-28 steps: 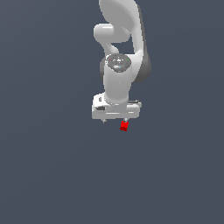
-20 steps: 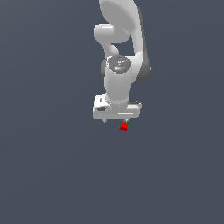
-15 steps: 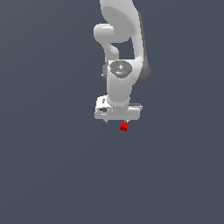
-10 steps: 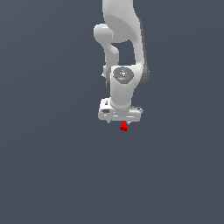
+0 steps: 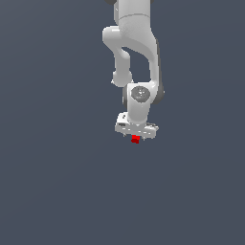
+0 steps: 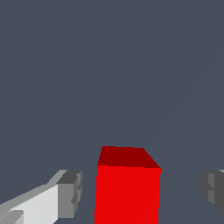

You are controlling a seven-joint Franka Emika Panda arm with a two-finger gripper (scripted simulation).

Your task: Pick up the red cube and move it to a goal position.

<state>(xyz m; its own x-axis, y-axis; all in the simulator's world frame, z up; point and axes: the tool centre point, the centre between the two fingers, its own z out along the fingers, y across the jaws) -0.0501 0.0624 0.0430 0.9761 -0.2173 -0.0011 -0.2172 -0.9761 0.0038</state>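
The red cube (image 5: 135, 140) is tiny and bright red and rests on the dark grey floor, directly under the white arm's hand. My gripper (image 5: 136, 137) is lowered straight over it, and in the exterior view the cube peeks out just below the hand. In the wrist view the red cube (image 6: 127, 188) stands between the two grey fingertips (image 6: 70, 193). My gripper (image 6: 141, 192) is open, with a narrow gap on one side of the cube and a wider gap on the other. Neither pad touches the cube.
The plain dark grey floor (image 5: 57, 191) stretches all around the cube. The white arm (image 5: 136, 43) rises above the hand toward the top of the exterior view. Nothing else is in sight.
The hand has shifted toward the exterior view's right and come down over the cube, which has stayed in place. The arm's upper links have swung with it.
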